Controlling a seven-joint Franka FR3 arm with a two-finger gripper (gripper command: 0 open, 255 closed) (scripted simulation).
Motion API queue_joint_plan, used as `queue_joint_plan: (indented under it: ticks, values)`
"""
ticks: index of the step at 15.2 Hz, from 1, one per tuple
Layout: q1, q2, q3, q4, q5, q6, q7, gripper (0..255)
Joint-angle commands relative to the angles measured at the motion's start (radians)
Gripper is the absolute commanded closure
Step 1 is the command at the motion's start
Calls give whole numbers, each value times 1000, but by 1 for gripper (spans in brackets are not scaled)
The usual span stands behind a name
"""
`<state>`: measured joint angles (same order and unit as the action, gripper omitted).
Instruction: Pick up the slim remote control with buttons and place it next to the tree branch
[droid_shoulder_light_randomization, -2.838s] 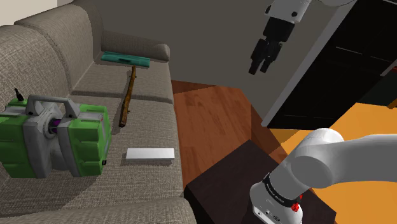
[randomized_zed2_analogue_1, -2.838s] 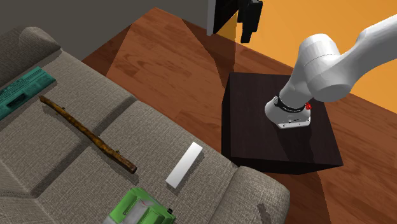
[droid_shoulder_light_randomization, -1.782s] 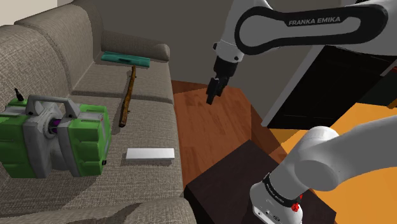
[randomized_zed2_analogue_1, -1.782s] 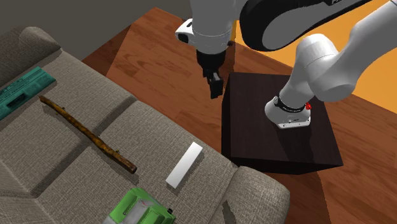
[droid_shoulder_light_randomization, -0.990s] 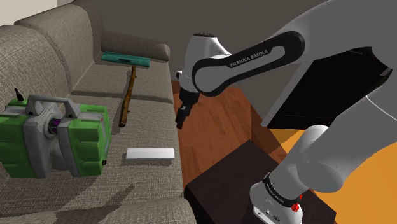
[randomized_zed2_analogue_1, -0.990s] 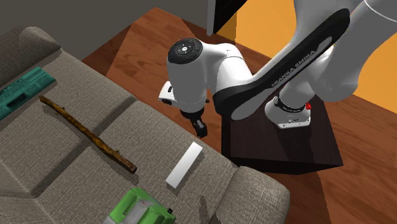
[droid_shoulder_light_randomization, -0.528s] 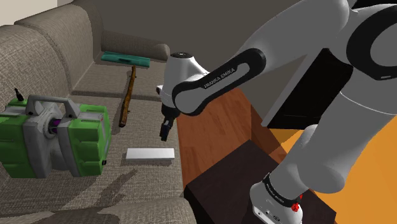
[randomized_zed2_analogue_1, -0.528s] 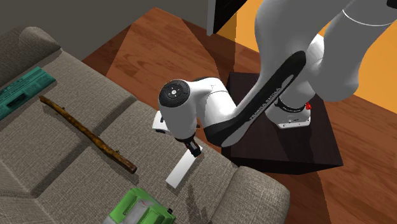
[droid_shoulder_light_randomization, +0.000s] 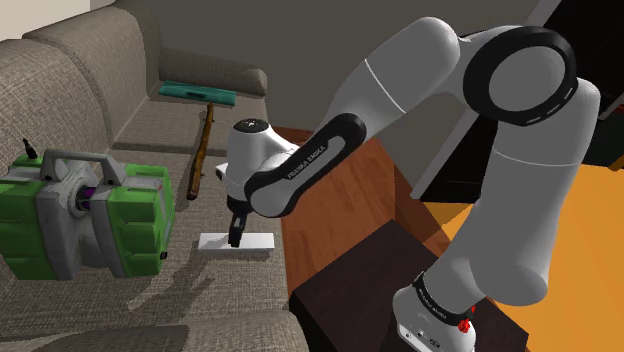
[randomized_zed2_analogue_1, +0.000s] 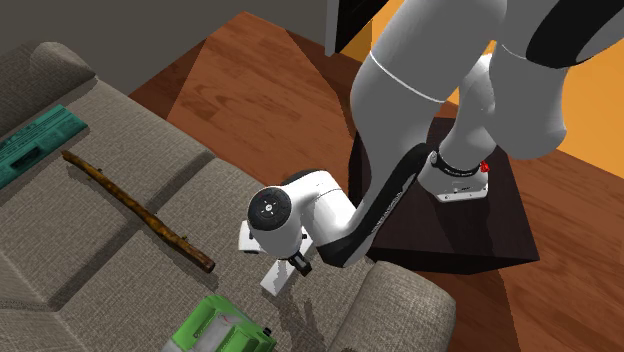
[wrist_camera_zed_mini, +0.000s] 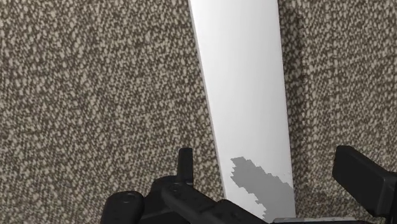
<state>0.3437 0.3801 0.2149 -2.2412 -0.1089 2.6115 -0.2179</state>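
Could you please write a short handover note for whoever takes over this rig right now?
Gripper: open, low over the remote, jaws on either side of it, not gripping.
Remote: plain white bar lying flat on the sofa seat, near the front edge.
Branch: further back on the seat, apart from the remote.
Done: gripper lined up over the remote.
Left: close on it, lift, carry it back and set it down next to the branch.

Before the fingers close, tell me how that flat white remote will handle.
The remote looks thin and rigid, so it likely stays stiff and won't roll. Its smooth faces may slip once the open gripper closes. Lying flat on the soft-looking sofa cushion, it may sink if pressed.
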Motion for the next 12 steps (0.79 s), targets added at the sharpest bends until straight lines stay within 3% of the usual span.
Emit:
queue_joint_plan:
  ticks: [1, 12]
  values:
    - [13, 41, -7, 15, -18, 26, 10, 0]
    - [30, 112, -28, 29, -41, 83, 27, 0]
